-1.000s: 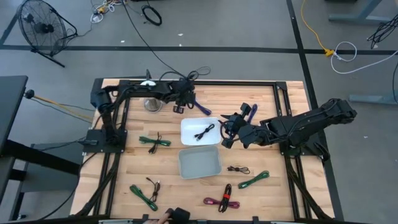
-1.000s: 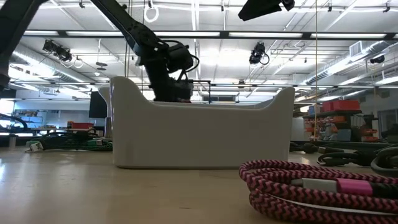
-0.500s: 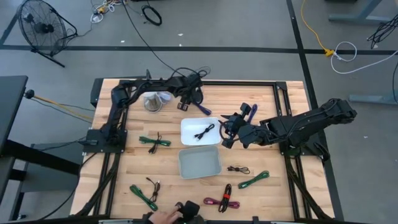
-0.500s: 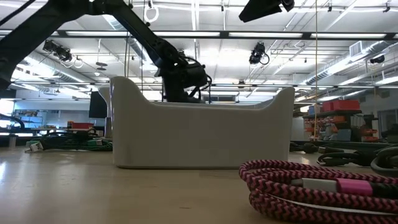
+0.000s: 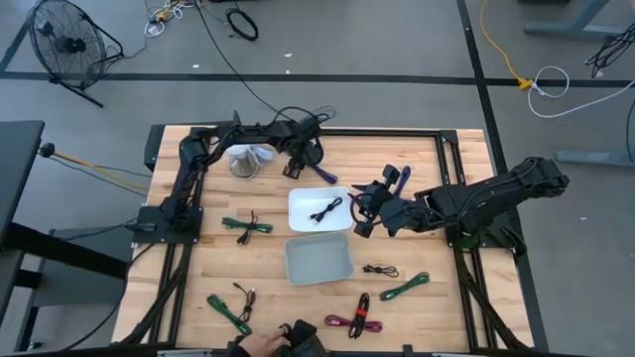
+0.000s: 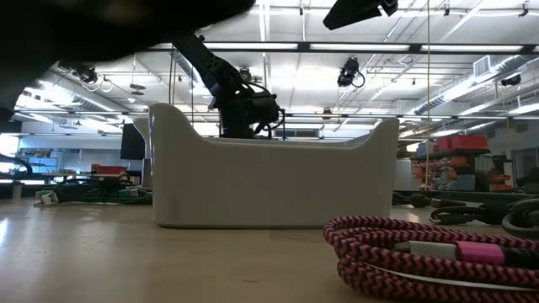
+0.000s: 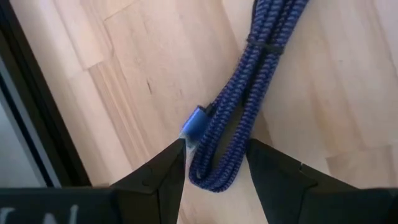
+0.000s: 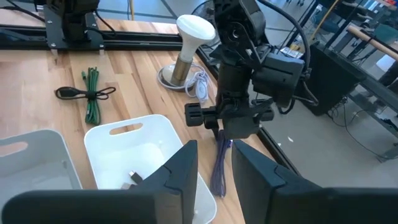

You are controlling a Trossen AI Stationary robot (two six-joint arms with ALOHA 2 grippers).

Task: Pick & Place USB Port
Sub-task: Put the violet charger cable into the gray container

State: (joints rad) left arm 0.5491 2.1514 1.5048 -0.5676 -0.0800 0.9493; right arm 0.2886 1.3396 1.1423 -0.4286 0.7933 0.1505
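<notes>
Blue braided fabric is filling the left wrist view: the bundled blue USB cable (image 7: 239,109) is lying on the wooden table (image 5: 198,268), its metal plug end just beside one fingertip. The left gripper (image 5: 296,165) is hanging directly over that bundle with its fingers (image 7: 155,177) partly open and straddling the coil's lower loop, holding nothing yet. A second ago this arm was sitting higher by the silver cup (image 5: 239,164); it has since come down toward the cable and is now settling, which suggests the approach is finished and a squeeze is next. Toward the table's centre from the left gripper, the white tray (image 5: 303,199) is already holding a black cable (image 5: 325,210), and a grey tray (image 5: 318,260) is sitting just beyond it. Farther right, the right gripper (image 5: 362,210) is waiting at the white tray's edge, unchanged over the last second, fingers parted and empty. A person's hand (image 5: 260,345) is resting at the table's near edge.
</notes>
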